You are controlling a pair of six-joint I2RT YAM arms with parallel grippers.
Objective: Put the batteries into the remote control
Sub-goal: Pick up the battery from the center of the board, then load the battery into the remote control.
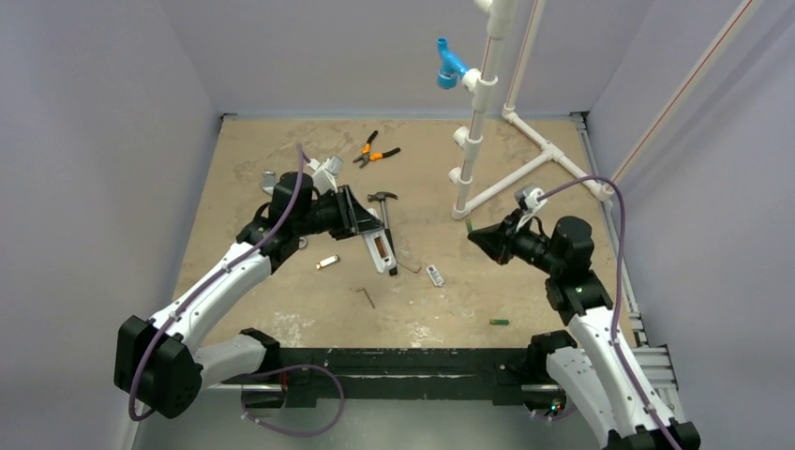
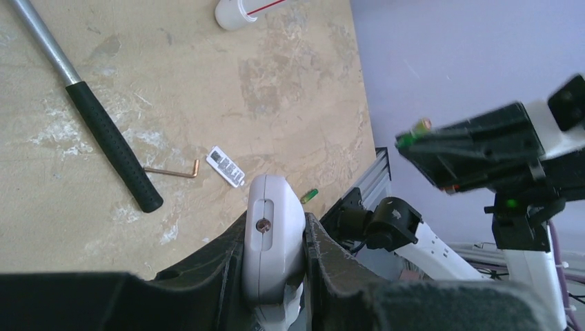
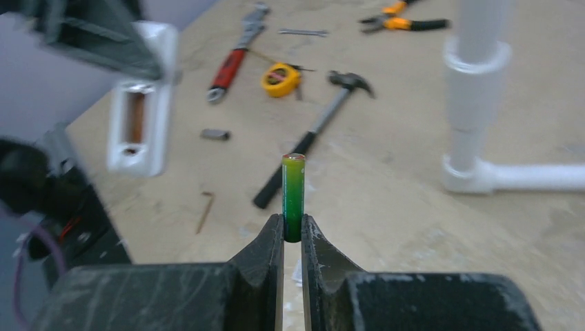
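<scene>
Near the middle of the top view, a small silver clip [image 1: 326, 262] lies on the tan table [image 1: 253, 159]. A bent hex key [image 1: 366, 296] lies below and right of it.

Right of the clip, the left gripper [image 2: 274, 236] is clamped on the remote control [image 1: 380, 249]. The left wrist view shows the white body wedged between both black fingers [image 2: 324, 255]. The remote is lifted off the table, over the hammer's handle in the frame. In the right wrist view it sits at upper left, with a long open recess in its face turned toward that camera.

Orange-handled pliers [image 1: 375, 152] lie above the hammer. A small white printed piece [image 1: 435, 275] lies flat to the lower right of the remote.

Right of centre, the right gripper [image 3: 292, 231] is pinched on one green battery [image 3: 293, 187], gripping its lower end. The cell stands crosswise to the fingers at their tips and is held in the air. There is a clear gap between it and the remote.

A second battery [image 1: 499, 322] lies flat in the lower right part of the table, near the front edge and well apart from both grippers.

A white pipe frame [image 1: 525, 127] stands at upper right, carrying a blue fitting [image 1: 450, 67]. The right wrist view also shows a yellow tape measure [image 3: 279, 78] and a red wrench [image 3: 234, 65] along its top edge.
</scene>
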